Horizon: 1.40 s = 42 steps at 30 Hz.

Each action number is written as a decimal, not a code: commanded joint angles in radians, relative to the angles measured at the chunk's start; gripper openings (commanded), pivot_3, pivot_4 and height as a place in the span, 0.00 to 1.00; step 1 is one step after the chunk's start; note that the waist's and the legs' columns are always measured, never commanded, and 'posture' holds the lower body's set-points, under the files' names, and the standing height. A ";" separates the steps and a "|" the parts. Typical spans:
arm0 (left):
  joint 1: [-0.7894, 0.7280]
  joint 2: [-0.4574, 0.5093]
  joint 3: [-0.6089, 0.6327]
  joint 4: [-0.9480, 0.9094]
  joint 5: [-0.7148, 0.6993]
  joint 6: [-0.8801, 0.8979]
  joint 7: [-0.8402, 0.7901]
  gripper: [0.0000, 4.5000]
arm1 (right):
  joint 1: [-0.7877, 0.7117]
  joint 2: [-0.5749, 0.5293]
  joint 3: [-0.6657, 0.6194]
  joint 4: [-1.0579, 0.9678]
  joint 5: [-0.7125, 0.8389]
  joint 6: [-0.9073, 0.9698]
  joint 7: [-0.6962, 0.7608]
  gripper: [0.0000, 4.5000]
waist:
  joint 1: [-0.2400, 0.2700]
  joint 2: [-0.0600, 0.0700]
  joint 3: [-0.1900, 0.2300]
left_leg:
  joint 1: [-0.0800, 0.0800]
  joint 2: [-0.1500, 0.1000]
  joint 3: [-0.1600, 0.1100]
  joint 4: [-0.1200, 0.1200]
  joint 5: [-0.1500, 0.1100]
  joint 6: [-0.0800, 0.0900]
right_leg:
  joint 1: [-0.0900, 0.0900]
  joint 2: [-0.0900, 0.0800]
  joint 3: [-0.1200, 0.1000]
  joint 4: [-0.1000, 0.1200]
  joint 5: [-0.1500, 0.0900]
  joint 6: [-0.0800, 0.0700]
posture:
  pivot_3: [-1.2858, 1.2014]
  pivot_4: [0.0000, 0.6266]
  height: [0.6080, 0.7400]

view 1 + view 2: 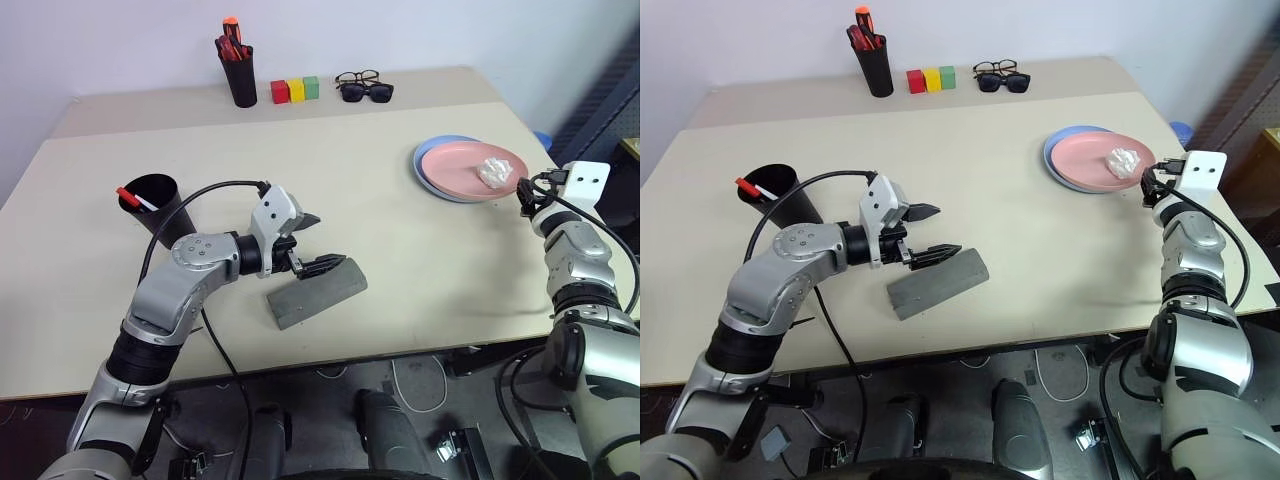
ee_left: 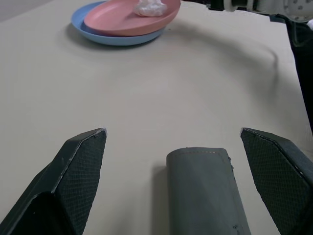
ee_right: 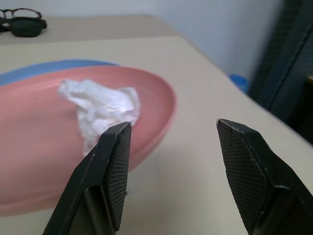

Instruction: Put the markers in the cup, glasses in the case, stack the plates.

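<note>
I see left gripper [image 1: 318, 241] spread wide over the case [image 1: 316, 292] — right gripper [image 3: 173, 147] parted, empty, beside pink plate [image 3: 44, 137].

Both head views look forward and down over the counter [image 1: 400, 250]. Each wrist view looks low along its own gripper, close to the surface; all share the stacked plates [image 2: 124, 22].

No text, label, brand or number can be read anywhere here. The things on the table bear no legible markings or signs.
</note>
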 commanded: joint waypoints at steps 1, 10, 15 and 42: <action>0.004 0.007 0.031 -0.046 -0.015 0.001 0.010 1.00 | -0.027 -0.011 -0.026 -0.007 0.022 -0.007 -0.001 0.62 | 0.000 0.000 0.000 | 0.000 0.000 0.000 0.000 0.000 0.000 | 0.000 0.000 0.000 0.000 0.000 0.000 | 0.52 0.24 1.00; 0.005 0.002 0.023 -0.052 -0.020 0.008 0.016 1.00 | 0.008 -0.032 -0.055 -0.018 0.037 -0.028 -0.018 0.62 | -0.001 0.000 0.000 | 0.000 0.000 0.000 0.000 0.000 0.000 | 0.000 0.000 0.000 0.000 0.000 0.000 | 0.52 0.24 1.00; 0.000 -0.001 0.021 -0.051 -0.020 0.010 0.015 1.00 | 0.020 -0.016 -0.051 -0.015 0.032 -0.021 -0.017 0.62 | -0.003 0.000 0.000 | 0.000 0.000 0.000 0.000 0.000 0.000 | 0.000 0.000 0.000 0.000 0.000 0.000 | 0.52 0.24 1.00; 0.117 -0.073 0.189 -0.023 0.000 -0.232 0.129 1.00 | 0.396 0.034 -0.041 -0.723 0.189 0.060 0.293 0.62 | 0.013 0.000 0.000 | -0.001 0.000 -0.001 -0.001 0.000 0.000 | -0.001 0.000 0.000 0.000 -0.001 0.002 | 0.52 0.24 1.00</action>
